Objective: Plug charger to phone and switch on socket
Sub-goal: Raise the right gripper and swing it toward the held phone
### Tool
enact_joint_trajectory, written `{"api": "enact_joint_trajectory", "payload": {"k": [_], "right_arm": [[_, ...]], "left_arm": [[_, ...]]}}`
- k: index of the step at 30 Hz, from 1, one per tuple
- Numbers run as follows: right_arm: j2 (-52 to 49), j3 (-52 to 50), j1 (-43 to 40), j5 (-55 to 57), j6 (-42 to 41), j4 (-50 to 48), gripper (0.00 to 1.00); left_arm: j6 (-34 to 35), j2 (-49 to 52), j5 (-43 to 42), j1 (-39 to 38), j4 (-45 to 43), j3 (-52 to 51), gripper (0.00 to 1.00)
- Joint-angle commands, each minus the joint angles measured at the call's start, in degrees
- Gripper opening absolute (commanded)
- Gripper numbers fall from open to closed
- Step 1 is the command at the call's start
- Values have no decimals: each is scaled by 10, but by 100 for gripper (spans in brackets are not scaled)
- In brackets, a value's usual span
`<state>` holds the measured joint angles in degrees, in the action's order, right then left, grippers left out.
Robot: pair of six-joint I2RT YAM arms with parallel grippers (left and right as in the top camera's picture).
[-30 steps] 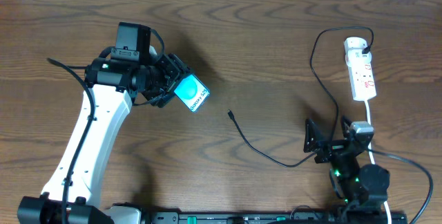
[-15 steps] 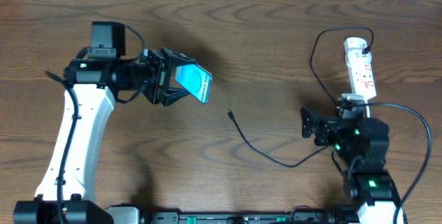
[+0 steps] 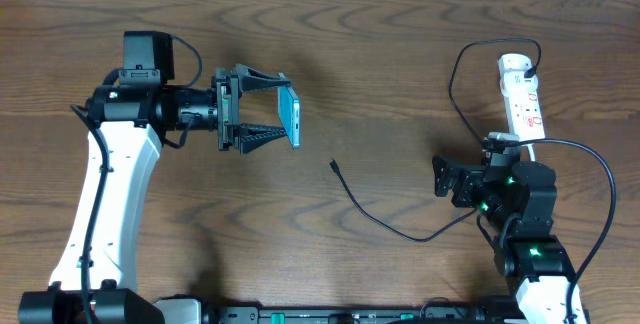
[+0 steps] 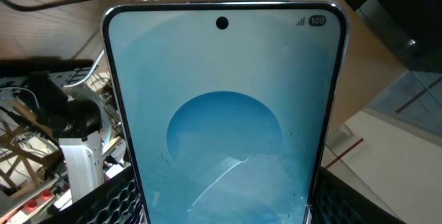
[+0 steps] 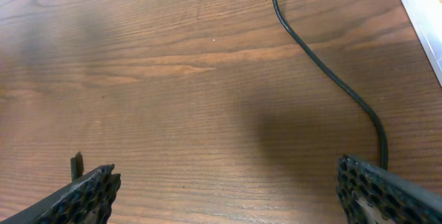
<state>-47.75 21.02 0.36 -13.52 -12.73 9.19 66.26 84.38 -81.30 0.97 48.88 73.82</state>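
We see a phone [image 4: 224, 127] with a pale blue-teal screen, a deeper blue disc at its middle and a dark frame. The table [image 3: 380, 44] shows brown wood grain. The charger [image 5: 311, 54] is black. The socket [image 3: 524, 104] is white with red markings. The right gripper [image 5: 238, 191] has black, honeycomb-patterned pads [image 5: 90, 193].

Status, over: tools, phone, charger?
Left tool shut on slim blue-screened smartphone, aloft. Right tool open, empty. Thin black charger cable unplugged on wooden table. Nothing between.
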Motion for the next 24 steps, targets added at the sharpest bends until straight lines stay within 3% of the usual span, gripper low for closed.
{"api": "enact_joint_trajectory", "payload": {"k": [1, 10, 17, 24], "right_arm": [[0, 16, 5, -4, 10, 1, 99], [0, 16, 5, -4, 10, 5, 99], [0, 16, 4, -4, 10, 5, 99], [0, 16, 4, -3, 10, 15, 99]], "left_arm": [[8, -11, -38, 3, -1, 0, 7], [12, -11, -21, 2, -1, 0, 7], [108, -11, 39, 2, -1, 0, 7], [116, -11, 39, 2, -3, 0, 7]]}}
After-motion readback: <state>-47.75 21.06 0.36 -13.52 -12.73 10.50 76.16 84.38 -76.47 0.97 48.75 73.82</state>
